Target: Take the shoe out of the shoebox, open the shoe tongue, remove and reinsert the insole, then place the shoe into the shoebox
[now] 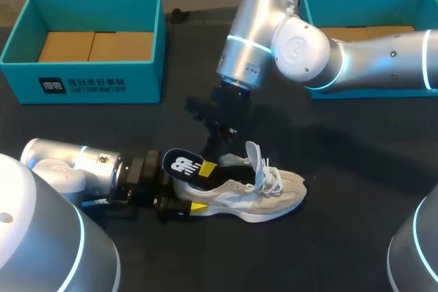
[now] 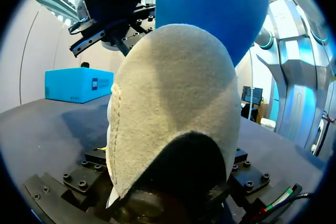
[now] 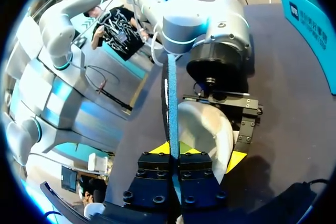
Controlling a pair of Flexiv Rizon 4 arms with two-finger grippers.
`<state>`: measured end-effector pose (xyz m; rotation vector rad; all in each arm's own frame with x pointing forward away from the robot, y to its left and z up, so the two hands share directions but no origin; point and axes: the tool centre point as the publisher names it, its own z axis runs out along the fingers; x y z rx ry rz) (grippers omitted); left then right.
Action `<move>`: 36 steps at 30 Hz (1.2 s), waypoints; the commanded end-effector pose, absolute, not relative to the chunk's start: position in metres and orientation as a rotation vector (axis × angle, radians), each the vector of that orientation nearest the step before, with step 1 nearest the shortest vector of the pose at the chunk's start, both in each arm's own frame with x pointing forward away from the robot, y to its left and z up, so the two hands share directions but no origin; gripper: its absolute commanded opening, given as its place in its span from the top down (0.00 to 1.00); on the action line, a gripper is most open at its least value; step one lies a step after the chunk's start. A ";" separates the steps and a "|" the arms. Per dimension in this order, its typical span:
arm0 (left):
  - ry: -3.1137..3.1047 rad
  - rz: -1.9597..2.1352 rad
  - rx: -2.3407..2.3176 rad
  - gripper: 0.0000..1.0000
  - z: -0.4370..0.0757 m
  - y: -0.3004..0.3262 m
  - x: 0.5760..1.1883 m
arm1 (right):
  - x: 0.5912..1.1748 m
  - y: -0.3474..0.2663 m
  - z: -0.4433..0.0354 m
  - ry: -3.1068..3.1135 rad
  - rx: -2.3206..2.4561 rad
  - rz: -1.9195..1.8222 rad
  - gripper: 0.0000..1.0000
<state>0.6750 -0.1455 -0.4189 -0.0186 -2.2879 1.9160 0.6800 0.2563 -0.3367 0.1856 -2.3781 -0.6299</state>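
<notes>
Two grippers on one shoe! It lies on the table, out of both teal boxes, which stand well behind it. The left gripper clamps the heel, a yellow tip on one side. The insole sticks up out of the heel opening, black on top, blue beneath. The right gripper, poised just above the heel, pinches the insole's edge between its fingers. The tongue stands up at mid-shoe.

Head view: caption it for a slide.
The left gripper clamps the sneaker by its heel; the right gripper holds the insole partway out.
</notes>
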 end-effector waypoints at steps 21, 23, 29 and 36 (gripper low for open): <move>-2.289 1.916 -0.017 1.00 -0.419 -0.146 0.675 | 0.681 0.266 -0.309 -2.476 0.209 -0.685 1.00; -2.289 1.916 -0.017 1.00 -0.419 -0.146 0.675 | 0.681 0.266 -0.309 -2.476 0.209 -0.685 1.00; -2.289 1.916 -0.017 1.00 -0.419 -0.146 0.675 | 0.696 0.281 -0.294 -2.462 0.219 -0.742 1.00; -2.289 1.916 -0.017 1.00 -0.419 -0.146 0.675 | 0.710 0.301 -0.248 -2.480 0.275 -0.932 1.00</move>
